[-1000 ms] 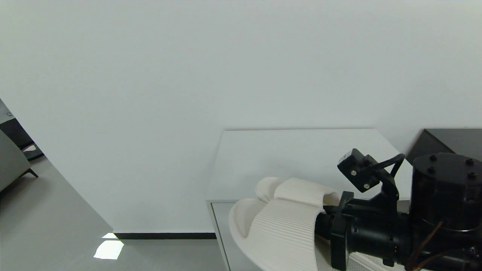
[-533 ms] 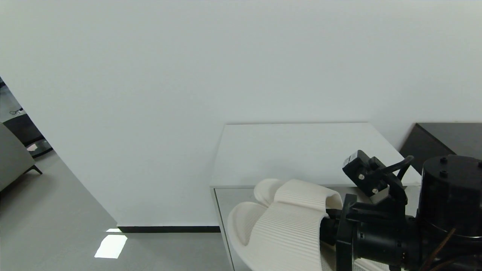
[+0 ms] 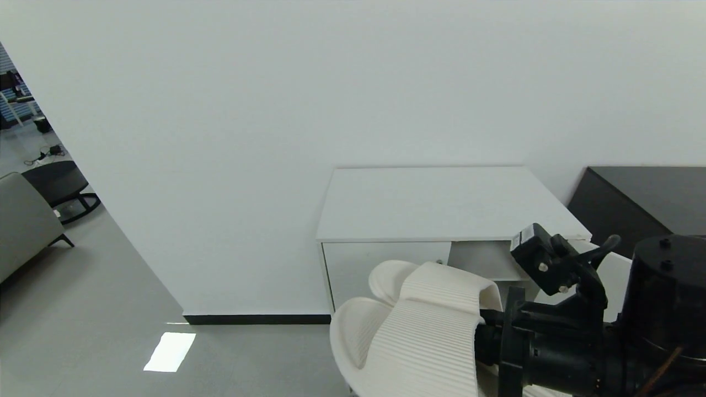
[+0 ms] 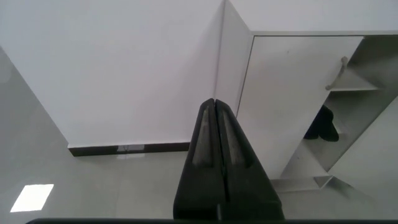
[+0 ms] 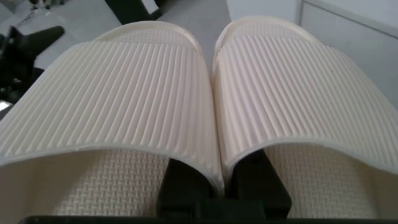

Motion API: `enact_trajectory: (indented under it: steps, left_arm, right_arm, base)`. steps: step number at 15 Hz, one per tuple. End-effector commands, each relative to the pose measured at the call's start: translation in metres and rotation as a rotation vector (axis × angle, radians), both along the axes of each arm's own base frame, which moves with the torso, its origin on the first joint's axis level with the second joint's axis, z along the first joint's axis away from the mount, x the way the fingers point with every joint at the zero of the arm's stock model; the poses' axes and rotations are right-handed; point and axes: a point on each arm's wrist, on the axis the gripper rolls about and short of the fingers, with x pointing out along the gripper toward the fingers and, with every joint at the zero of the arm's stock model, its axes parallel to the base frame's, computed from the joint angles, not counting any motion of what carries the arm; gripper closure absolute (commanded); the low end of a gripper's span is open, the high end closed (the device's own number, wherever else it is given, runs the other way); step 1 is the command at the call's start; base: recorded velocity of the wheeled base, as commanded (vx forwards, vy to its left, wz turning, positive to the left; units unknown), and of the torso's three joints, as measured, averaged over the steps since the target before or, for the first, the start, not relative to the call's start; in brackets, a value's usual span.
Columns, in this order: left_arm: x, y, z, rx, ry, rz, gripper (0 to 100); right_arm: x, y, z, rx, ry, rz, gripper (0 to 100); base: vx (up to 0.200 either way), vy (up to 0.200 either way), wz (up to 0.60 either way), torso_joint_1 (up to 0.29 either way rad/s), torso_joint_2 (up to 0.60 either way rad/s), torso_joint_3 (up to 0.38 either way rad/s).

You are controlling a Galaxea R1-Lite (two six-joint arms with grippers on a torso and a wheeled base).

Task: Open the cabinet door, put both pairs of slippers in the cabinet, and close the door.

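R gripper (image 5: 219, 180) pinches the slippers (image 3: 419, 325) by their inner walls, just before the open cabinet (image 3: 441, 204), L gripper (image 4: 214, 143) fingers pressed together & empty, so I'd keep the pair level, enter thru the gap, and release only once soles rest on a shelf (image 3: 480, 264).

Slippers (image 5: 205, 93) are cream, with straps ribbed in fine lines and footbeds in a tiny diamond-grid emboss. Cabinet (image 3: 436, 201) is plain white, same as the wall (image 3: 276, 110). Floor (image 3: 83, 331) is grey, skirting (image 3: 256, 319) black. Left end effector (image 4: 216, 143) is black too.
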Motion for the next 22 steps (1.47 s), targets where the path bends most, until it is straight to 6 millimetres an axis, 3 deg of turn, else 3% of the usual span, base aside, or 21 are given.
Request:
enact_trajectory:
  steps: [1,3,22]
  left_arm:
    - [0.0001,0.0,0.0,0.001,0.001,0.0,100]
    - [0.0001,0.0001,0.0,0.001,0.001,0.0,100]
    - [0.0001,0.0,0.0,0.001,0.001,0.001,100]
  right_arm:
    - [0.0017,0.0013,-0.0073,-0.019,0.018,-0.002,100]
    - [0.0026,0.0023,-0.009,-0.023,0.023,-0.002,100]
    - [0.0012,0.0007,-0.0117,-0.014,0.017,-0.001,100]
  base:
    - [0.0,0.0,0.0,0.0,0.0,0.0]
    - [0.0,0.0,0.0,0.0,0.0,0.0]
    - [0.0,-0.2,0.0,0.003,0.0,0.003]
